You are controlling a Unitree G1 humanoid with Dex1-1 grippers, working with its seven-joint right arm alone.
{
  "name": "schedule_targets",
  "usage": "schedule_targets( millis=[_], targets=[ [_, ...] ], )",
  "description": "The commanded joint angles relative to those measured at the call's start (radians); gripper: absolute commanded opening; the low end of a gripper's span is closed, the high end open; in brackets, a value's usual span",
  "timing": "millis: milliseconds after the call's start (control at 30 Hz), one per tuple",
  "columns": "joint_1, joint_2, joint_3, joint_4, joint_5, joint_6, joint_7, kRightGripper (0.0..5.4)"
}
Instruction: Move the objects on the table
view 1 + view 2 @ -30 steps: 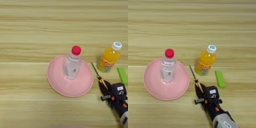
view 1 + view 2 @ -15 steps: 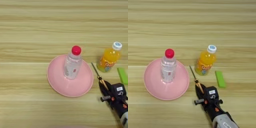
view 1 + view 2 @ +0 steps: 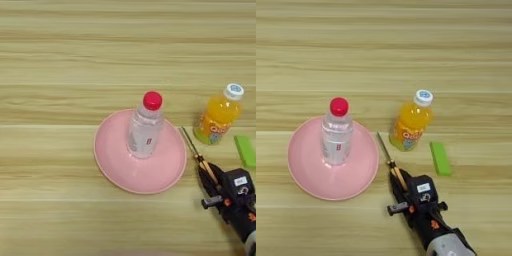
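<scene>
While the screwdriver (image 3: 390, 161) lies on the desk (image 3: 384, 55) between plate (image 3: 306, 175) and juice bottle (image 3: 410, 121), shaft pointing up-left, the right gripper (image 3: 398, 180) sits over its handle; finger state unclear.

No wording can be read; the orange bottle (image 3: 409, 125) label's lettering is too blurred.

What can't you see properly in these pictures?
- Slim screwdriver with amber-and-black handle: most of the handle is hidden under the black end effector in both views.
- End effector fingers: open or shut cannot be told.
- Flat bright-green rectangular block: cut off by the left eye view's right edge.
- Orange juice bottle: label print too small to read.
</scene>
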Motion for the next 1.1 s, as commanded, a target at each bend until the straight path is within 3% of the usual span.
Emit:
schedule_targets(
  millis=[33,600,1100],
  targets=[
    [-0.005,-0.008,-0.014,-0.085,0.016,-0.004,-0.013,0.92],
    [-0.007,0.0,-0.046,-0.22,0.095,-0.048,0.001,0.92],
    [-0.039,0.012,-0.156,-0.32,0.184,-0.033,-0.029,0.92]
  ],
)
